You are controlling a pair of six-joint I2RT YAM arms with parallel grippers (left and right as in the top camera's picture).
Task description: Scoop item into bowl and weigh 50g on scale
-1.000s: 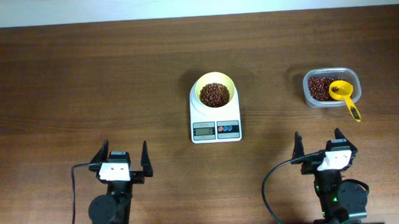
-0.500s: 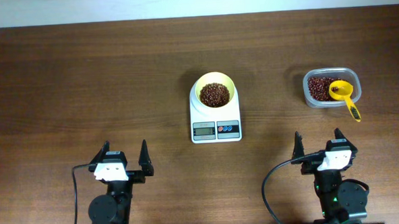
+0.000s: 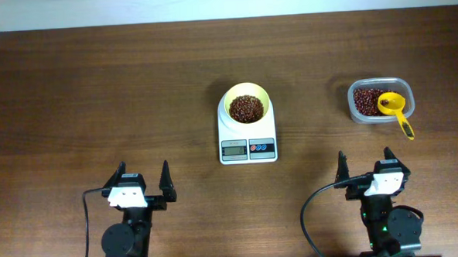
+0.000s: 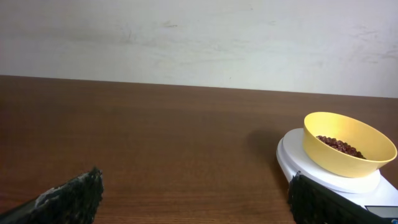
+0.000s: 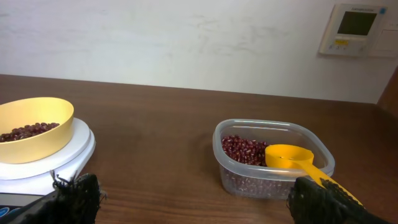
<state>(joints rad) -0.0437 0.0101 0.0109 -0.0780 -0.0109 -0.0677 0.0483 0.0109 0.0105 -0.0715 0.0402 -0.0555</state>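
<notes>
- Note left hand [image 3: 144, 166] and right hand [image 3: 363, 153]: wide open, empty, well apart from scale [image 3: 248, 148].
- Check reading; if short, tip beans [image 3: 364, 99] from scoop [image 3: 393, 103] into bowl [image 3: 229, 104] gently.

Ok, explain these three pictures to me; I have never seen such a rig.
These are two robot arms at a wooden table. One picture looks down from above; the other two come from a camera on each wrist, so the dark shapes in their lower corners are that arm's own fingers. The left gripper and right gripper are both open and hold nothing. In the middle a white scale carries a yellow bowl of reddish-brown beans. To the right a clear container holds more beans and a yellow scoop, its handle poking over the rim.
</notes>
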